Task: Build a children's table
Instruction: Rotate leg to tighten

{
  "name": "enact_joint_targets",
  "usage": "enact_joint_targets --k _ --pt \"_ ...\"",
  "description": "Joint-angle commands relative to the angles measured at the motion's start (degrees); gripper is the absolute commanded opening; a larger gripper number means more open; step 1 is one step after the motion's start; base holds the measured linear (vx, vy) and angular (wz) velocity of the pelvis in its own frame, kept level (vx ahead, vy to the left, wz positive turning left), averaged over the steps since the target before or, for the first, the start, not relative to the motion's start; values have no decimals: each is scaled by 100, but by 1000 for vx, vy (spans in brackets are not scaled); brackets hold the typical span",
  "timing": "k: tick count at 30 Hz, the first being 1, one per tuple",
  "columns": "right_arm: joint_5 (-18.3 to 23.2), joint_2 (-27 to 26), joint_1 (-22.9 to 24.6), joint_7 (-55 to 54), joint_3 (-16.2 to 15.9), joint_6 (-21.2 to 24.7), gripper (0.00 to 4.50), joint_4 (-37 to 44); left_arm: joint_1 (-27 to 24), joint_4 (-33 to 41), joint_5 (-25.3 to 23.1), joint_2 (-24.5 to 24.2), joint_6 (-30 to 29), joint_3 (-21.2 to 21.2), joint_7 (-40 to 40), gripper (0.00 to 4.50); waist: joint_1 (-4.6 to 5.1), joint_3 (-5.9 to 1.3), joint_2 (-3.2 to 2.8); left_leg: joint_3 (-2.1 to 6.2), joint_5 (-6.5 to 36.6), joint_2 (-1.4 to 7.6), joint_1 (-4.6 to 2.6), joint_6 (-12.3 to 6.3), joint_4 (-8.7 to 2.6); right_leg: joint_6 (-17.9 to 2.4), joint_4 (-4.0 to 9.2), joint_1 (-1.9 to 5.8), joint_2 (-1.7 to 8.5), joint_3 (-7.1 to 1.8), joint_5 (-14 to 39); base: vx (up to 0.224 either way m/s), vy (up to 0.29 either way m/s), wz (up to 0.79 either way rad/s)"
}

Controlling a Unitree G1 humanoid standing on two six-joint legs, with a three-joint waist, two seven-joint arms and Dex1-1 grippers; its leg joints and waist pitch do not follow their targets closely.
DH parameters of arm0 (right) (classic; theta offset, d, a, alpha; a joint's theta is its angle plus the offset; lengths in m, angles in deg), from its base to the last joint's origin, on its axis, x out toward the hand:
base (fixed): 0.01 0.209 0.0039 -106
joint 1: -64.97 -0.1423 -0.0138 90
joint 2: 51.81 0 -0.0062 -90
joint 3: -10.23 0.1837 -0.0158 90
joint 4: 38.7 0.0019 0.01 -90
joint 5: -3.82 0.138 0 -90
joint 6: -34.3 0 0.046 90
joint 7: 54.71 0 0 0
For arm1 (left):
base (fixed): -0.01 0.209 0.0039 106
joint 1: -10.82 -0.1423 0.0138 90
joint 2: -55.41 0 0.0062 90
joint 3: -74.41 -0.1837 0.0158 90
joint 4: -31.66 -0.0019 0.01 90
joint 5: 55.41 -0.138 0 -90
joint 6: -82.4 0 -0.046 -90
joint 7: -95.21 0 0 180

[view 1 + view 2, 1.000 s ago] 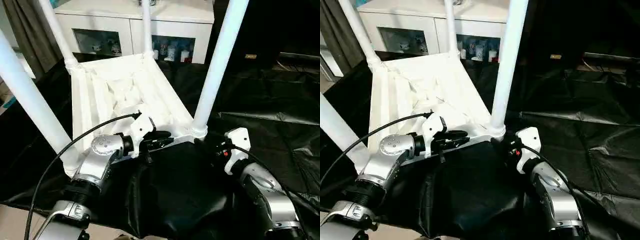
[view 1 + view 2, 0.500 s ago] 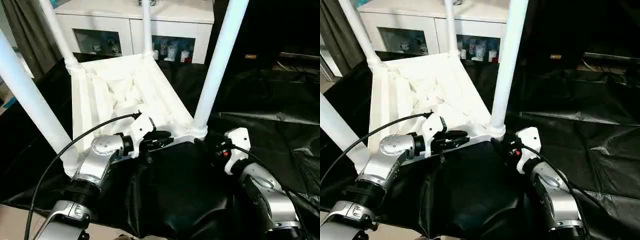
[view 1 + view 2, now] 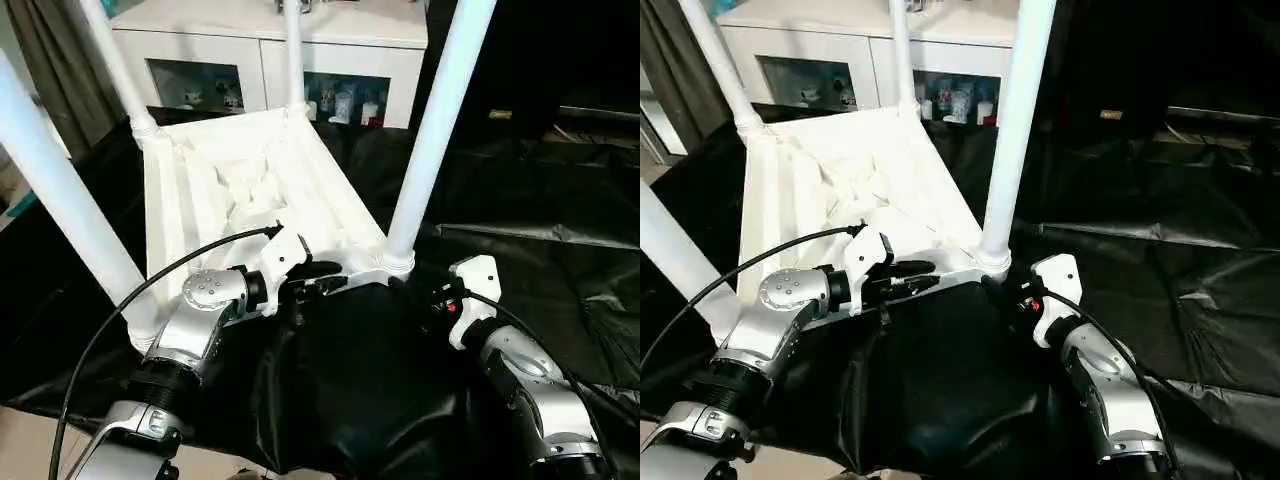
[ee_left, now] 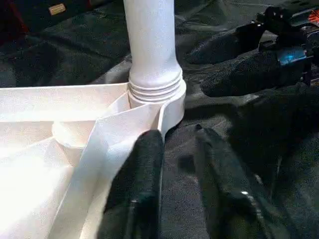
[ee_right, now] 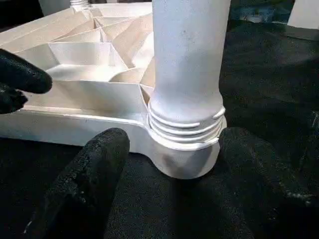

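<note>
I saw the small all-white plastic table (image 3: 250, 190) lying upside down on black sheeting (image 3: 520, 200), my left gripper (image 4: 174, 164) slightly parted at its near rim, my right gripper (image 5: 174, 199) spread wide around the corner socket, gripping nothing.

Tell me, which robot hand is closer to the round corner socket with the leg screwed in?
The right. The right gripper has its open fingers on either side of the corner socket. The left gripper sits further along the tabletop's near edge.
</note>
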State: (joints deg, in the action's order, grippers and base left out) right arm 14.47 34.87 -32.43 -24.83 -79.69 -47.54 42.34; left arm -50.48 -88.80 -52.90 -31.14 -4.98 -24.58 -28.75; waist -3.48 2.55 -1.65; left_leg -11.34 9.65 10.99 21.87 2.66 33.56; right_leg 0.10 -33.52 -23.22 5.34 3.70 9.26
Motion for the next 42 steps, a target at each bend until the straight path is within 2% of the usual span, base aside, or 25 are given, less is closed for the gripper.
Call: enact_joint_targets --k 1,3,12,13,16,23,26,27,32,33,42 --pt "-28 27 -38 -22 -1 -16 337 85 -23 87 -74 -22 -46 -58 6 142 -9 -361 76 106 1510 199 -106 -235 -400 -1016 393 247 283 -209 1646 0 0 0" --pt "-28 27 -38 -22 -1 -16 337 85 -23 87 -74 -22 -46 -58 6 170 -7 -359 75 108 1545 199 -107 -216 -404 -1007 395 244 280 -210 1662 0 0 0" --pt "-28 27 -38 -22 -1 -16 337 85 -23 87 -74 -22 -46 -58 6 223 -12 -371 81 104 1413 193 -92 -264 -390 -1035 376 255 283 -212 1502 0 0 0" --pt "-28 27 -38 -22 -1 -16 337 85 -23 87 -74 -22 -46 -58 6 242 -12 -370 79 106 1401 195 -91 -269 -393 -1042 373 256 285 -211 1493 0 0 0" --pt "-28 27 -38 -22 -1 -16 337 85 -23 87 -74 -22 -46 -58 6 257 -12 -370 78 104 1414 195 -96 -269 -390 -1052 375 252 281 -211 1481 0 0 0" --pt "-28 27 -38 -22 -1 -16 337 85 -23 87 -74 -22 -46 -58 6 328 -9 -366 78 108 1471 197 -97 -244 -398 -1020 385 251 285 -211 1578 0 0 0" --pt "-28 27 -38 -22 -1 -16 337 85 -23 87 -74 -22 -46 -58 6 342 -10 -368 77 106 1456 196 -97 -250 -395 -1031 382 249 282 -212 1539 0 0 0" --pt "-28 27 -38 -22 -1 -16 337 85 -23 87 -74 -22 -46 -58 6 364 -9 -365 79 104 1457 195 -94 -253 -396 -1034 383 249 282 -213 1537 0 0 0" --pt "-28 27 -38 -22 -1 -16 337 85 -23 87 -74 -22 -46 -58 6 382 -13 -368 76 105 1439 197 -99 -260 -393 -1046 379 250 285 -212 1510 0 0 0" --pt "-28 27 -38 -22 -1 -16 337 85 -23 87 -74 -22 -46 -58 6 404 -10 -366 79 103 1450 194 -95 -260 -394 -1040 383 251 284 -212 1531 0 0 0" --pt "-28 27 -38 -22 -1 -16 337 85 -23 87 -74 -22 -46 -58 6 413 -10 -366 76 106 1461 197 -97 -249 -398 -1031 383 248 284 -212 1547 0 0 0"
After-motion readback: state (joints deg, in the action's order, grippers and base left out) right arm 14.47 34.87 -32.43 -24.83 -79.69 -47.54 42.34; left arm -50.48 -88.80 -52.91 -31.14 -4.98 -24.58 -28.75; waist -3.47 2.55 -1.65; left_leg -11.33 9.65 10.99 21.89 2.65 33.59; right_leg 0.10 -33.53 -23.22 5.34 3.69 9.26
